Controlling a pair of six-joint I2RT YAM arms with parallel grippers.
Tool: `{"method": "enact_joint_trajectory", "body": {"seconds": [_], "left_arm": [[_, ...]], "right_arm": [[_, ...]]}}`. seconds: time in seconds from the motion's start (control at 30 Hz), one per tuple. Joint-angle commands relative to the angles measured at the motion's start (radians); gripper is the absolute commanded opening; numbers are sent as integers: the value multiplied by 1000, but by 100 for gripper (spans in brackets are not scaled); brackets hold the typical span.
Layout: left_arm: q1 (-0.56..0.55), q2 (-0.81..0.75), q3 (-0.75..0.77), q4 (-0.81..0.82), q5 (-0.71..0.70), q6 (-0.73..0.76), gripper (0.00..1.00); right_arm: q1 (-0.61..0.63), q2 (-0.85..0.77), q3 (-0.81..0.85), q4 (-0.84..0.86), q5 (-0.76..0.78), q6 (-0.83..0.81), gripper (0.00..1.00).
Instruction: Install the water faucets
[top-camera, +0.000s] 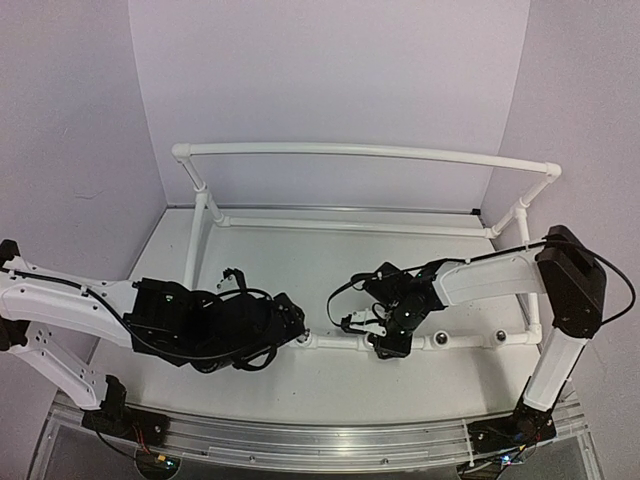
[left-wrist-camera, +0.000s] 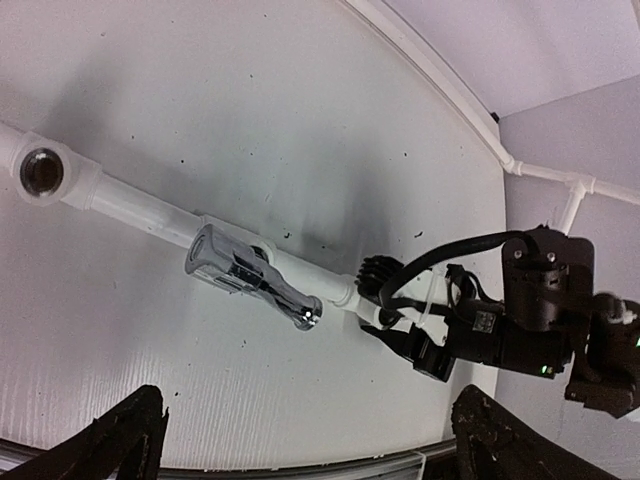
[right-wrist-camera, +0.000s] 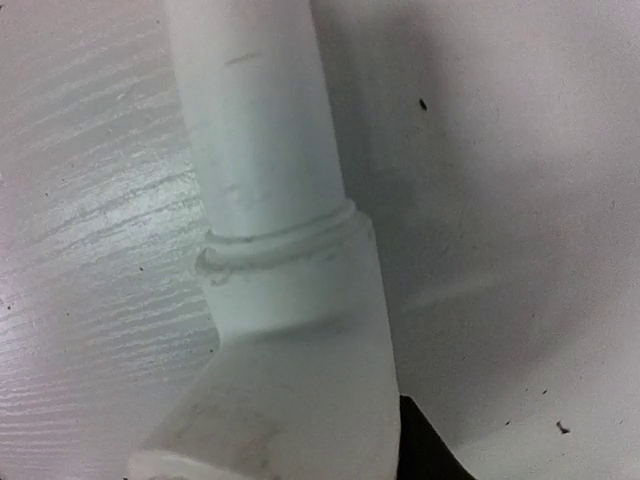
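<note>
Finds right claw (top-camera: 385, 340) at the pipe (left-wrist-camera: 120, 200) just beside the faucet (left-wrist-camera: 250, 278), nearly half open, and left claw (top-camera: 298, 328) gaping wide, apart. Shows faucet on a fitting (left-wrist-camera: 312, 276), long axis nearly along the pipe, slim end toward right claw.

Left arm (top-camera: 60, 300) stretched low toward centre, left gripper (left-wrist-camera: 305, 420) spread wide. Right arm (top-camera: 490, 278) elbow high, forearm inward; right gripper (top-camera: 385, 338) nearly half open.

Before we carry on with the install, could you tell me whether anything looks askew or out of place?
Nothing stands out. One water faucet juts from a fitting on the white pipe, and only small dark specks mark the table.
</note>
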Motion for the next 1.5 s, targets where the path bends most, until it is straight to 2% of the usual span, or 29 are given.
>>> {"method": "enact_joint_trajectory", "body": {"seconds": [0.0,0.07,0.1,0.3,0.53,0.67,0.73,0.77,0.8,0.97,1.03,1.2,1.37,1.47], "left_arm": [[-5,-58,27,-95,-76,-114,100],[-5,-65,30,-139,-91,-146,99],[-5,-65,34,-165,-99,-164,99],[-5,-60,65,-302,-138,-264,99],[-5,-23,126,-542,-153,-462,97],[-5,3,142,-617,-164,-540,95],[-3,2,143,-645,-171,-586,94],[-1,-5,138,-643,-174,-589,94],[3,-15,132,-624,-175,-577,94],[75,-53,89,-475,-126,-393,94],[119,-72,70,-417,-89,-322,94],[166,-90,39,-328,-61,-274,93],[200,-80,16,-280,-44,-289,85],[256,-95,-50,-180,30,-278,81]], "right_arm": [[7,62,73,50,-78,110,22],[12,86,97,53,-106,134,4],[16,99,111,54,-117,147,1],[59,165,185,74,-142,215,0],[109,194,232,78,-179,266,1],[154,225,269,76,-193,288,8],[156,233,294,69,-184,303,15],[155,230,303,67,-166,307,20],[156,218,305,66,-142,308,29],[155,120,287,60,-74,310,67],[154,71,291,48,-71,314,74],[125,-29,278,11,-63,306,76],[54,-100,173,-16,-50,266,75],[23,-139,122,-18,-43,257,75]]}}
